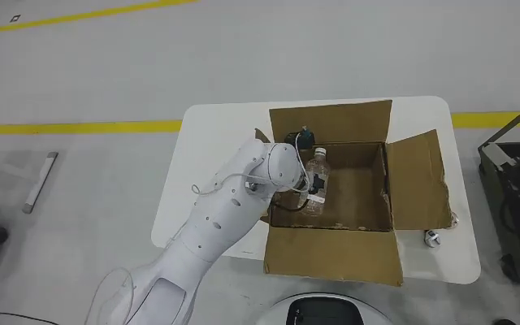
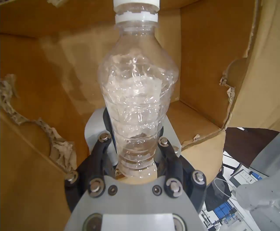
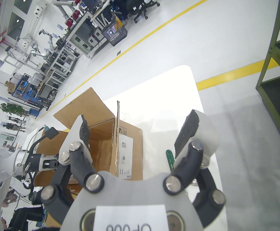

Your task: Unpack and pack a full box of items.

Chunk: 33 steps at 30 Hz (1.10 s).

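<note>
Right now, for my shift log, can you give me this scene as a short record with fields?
Box: cardboard, flaps open, on the table
Bottle: clear, white cap, within the box's opening
Left gripper: shut on the bottle's lower end
Right gripper: open, holding nothing, off the table's edge, higher than the tabletop

Bottle (image 2: 137, 105): thin clear plastic, glossy and crumpled, ridged low down; white matt plastic cap (image 2: 136, 11).
Box (image 2: 43, 87): brown corrugated cardboard, matt, with rough, torn edges.
Left pincer (image 2: 135, 140): black plastic links, grey matt plate, shiny metal bolts.
Right pincer (image 3: 137, 122): rough black pads (image 3: 188, 129) on smooth white backing.
Tabletop (image 3: 166, 96): smooth, white, faintly glossy.
</note>
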Tool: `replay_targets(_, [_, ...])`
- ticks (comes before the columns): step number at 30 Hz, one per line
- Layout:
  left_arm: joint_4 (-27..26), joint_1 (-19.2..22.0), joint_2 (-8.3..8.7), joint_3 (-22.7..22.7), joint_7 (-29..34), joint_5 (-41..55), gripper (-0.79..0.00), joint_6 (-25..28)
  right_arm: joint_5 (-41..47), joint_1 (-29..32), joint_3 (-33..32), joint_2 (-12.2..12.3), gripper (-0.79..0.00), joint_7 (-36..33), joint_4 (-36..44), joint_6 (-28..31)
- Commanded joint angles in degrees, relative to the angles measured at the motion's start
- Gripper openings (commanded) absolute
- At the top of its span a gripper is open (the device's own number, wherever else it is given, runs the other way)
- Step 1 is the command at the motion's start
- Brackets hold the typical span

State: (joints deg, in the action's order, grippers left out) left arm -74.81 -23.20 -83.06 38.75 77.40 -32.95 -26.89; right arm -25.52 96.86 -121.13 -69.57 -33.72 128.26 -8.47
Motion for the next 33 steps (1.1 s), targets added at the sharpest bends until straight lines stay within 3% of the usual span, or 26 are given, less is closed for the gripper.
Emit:
replay_targets(1, [1.44,-0.10,-0.19,-0.59,-0.14,-0.06,-0.785,-0.13,0.00,0.00,0.00,0.00,0.000,0.00,0.00,0.00])
replay_targets(18, [11.56,2.93,-3.12,-6.40,0.10,-0.75,-0.785,0.12,0.00,0.00,0.00,0.00,0.000,0.00,0.00,0.00])
replay_targets(19, [11.85,3.17,-3.30,-6.58,0.07,-0.71,-0.742,0.08,0.00,0.00,0.00,0.00,0.000,0.00,0.00,0.00])
replay_targets(20, [12.25,3.31,-3.47,-6.78,0.04,-0.69,-0.597,0.05,0.00,0.00,0.00,0.00,0.000,0.00,0.00,0.00])
replay_targets(21, [12.72,3.41,-3.64,-6.99,0.02,-0.59,-0.271,0.04,0.00,0.00,0.00,0.00,0.000,0.00,0.00,0.00])
replay_targets(22, [13.23,3.52,-3.79,-7.19,-0.07,-0.66,-0.015,-0.06,0.00,0.00,0.00,0.00,0.000,0.00,0.00,0.00])
replay_targets(33, [16.57,3.47,-4.77,-6.77,-0.99,0.90,0.000,0.98,-0.01,1.15,0.01,0.19,0.000,-0.98,0.21,1.58])
